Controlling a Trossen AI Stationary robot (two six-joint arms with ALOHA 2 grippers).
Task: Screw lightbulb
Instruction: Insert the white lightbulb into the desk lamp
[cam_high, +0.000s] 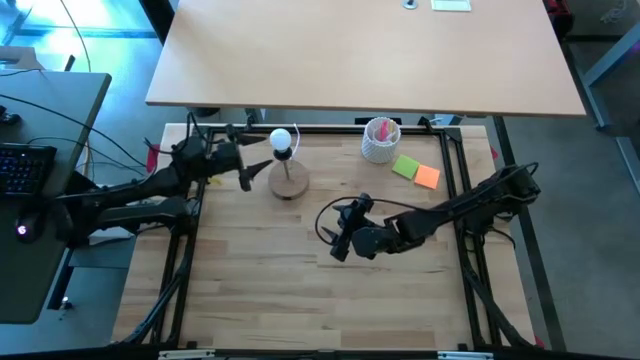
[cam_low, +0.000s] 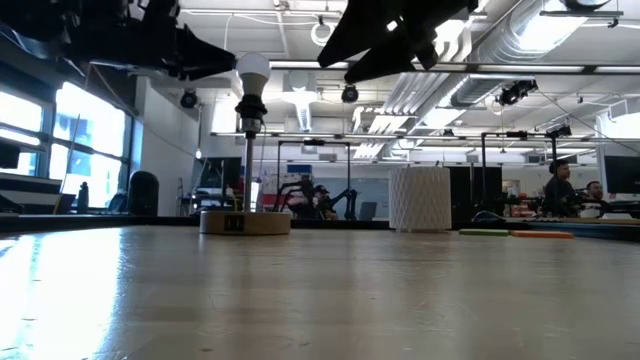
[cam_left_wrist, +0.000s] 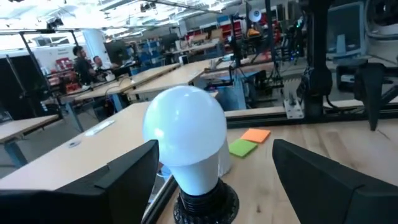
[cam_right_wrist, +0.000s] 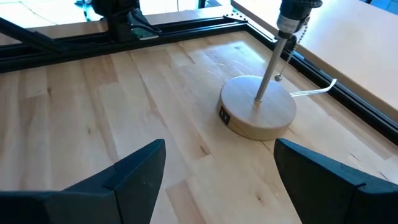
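The white lightbulb stands upright with its base in the black socket on top of the round wooden stand, at the far left-centre of the table. My left gripper is level at the bulb's height, just to its left. It is open, with the bulb just beyond its fingertips. My right gripper hangs open over the table's middle, nothing between its fingers, pointing toward the stand.
A white ribbed cup with pink contents stands at the far edge. Green and orange sticky notes lie beside it. A black frame rail borders the table. A pull chain hangs beside the stand's pole.
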